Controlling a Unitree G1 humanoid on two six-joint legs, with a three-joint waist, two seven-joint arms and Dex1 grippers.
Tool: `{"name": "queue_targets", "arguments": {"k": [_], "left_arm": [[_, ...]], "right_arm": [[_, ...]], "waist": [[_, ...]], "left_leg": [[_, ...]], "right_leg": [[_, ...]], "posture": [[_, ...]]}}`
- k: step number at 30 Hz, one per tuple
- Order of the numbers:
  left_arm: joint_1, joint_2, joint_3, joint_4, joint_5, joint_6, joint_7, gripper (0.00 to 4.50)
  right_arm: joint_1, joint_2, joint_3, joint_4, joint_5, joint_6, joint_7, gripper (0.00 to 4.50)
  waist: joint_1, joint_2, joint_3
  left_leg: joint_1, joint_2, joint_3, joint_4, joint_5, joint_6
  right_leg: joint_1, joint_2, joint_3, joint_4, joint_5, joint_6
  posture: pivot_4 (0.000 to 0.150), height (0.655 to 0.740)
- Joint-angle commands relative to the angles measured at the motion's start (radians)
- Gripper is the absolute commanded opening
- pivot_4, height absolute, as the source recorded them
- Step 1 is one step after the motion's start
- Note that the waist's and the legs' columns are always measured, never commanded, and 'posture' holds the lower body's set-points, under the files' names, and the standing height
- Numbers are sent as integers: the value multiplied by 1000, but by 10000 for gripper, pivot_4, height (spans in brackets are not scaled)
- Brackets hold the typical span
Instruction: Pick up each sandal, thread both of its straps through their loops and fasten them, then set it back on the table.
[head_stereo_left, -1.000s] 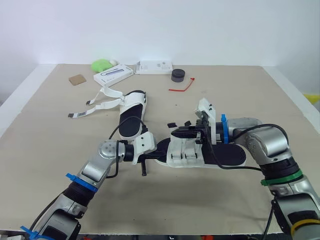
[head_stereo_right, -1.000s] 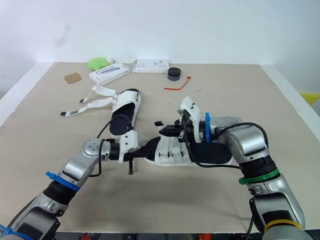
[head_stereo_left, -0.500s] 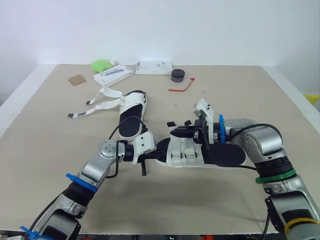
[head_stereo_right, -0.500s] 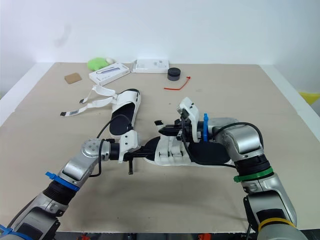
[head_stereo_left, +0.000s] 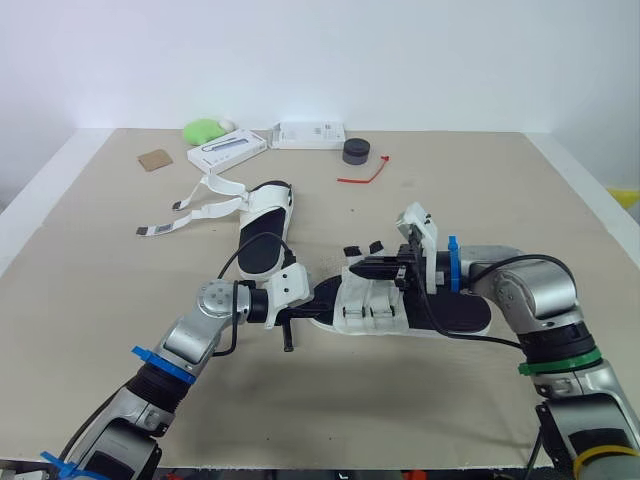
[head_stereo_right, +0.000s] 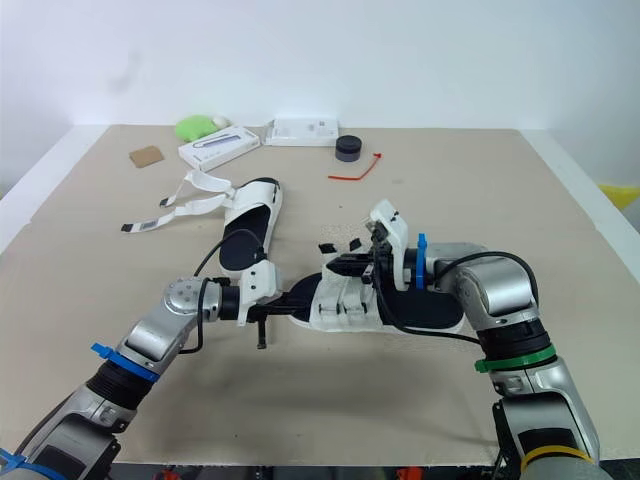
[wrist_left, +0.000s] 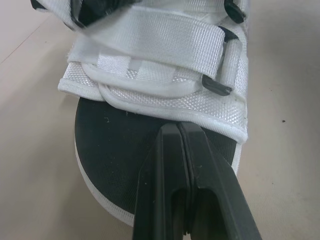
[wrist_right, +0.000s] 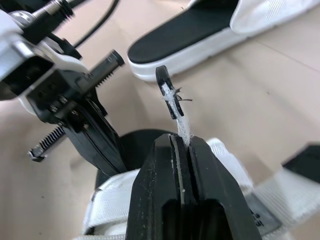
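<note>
At the table's (head_stereo_left: 120, 300) centre lies the near sandal (head_stereo_left: 380, 305), the closed left tool (wrist_left: 178, 127) on its toe. The right tool (wrist_right: 181, 142) pinches a strap (wrist_right: 172, 97) tip, likely mid-fastening; next, fold it down.

woven white strap (wrist_left: 165, 37), matt black footbed (wrist_left: 115, 145)

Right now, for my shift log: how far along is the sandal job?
Nothing looks finished. Right now: closed left end effector rests on the near sandal at its toe; right end effector grips one strap end, not fastened. Left: finish it, then the far sandal, whose two straps lie loose.
</note>
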Motion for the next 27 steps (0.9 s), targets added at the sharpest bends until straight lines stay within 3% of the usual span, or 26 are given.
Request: {"name": "queue_targets", "arguments": {"k": [1,7,8,17,21,24,27], "left_arm": [[30,19,-30,54,54,35,-1,0],[35,24,-29,46,52,37,-1,0],[36,24,-29,45,52,38,-1,0],[35,22,-31,43,53,38,1,0],[34,20,-30,45,53,38,3,0],[35,20,-30,44,53,39,4,0],[38,19,-31,45,53,38,6,0]], "right_arm": [[-10,-7,-36,-19,-16,-21,-9,15445],[-18,-15,-23,-19,-62,-95,8,43434],[-19,-17,-24,-21,-67,-104,13,44317],[-126,-26,-53,20,-128,-272,58,44317],[-156,-13,-52,-63,-98,-287,93,44317],[-133,-4,-42,-123,-88,-285,107,35635],[-99,-9,-20,-157,-98,-284,125,22855]], "waist": [[0,0,0],[0,0,0],[0,0,0],[-1,0,0],[-1,0,0],[-1,1,0],[0,0,0]], "left_leg": [[0,0,0,0,0,0],[0,0,0,0,0,0],[0,0,0,0,0,0],[0,0,0,0,0,0],[0,0,-1,0,0,0],[0,0,-1,0,0,0],[0,0,-1,0,0,0]], "right_leg": [[0,0,0,0,0,0],[0,0,0,0,0,0],[0,0,0,0,0,0],[0,1,0,0,0,0],[0,1,0,0,0,0],[0,1,0,0,0,-1],[0,0,0,0,0,-1]], "posture": [[1500,7400],[1500,7400],[1500,7400],[1500,7400],[1500,7400],[1500,7400],[1500,7400]]}}
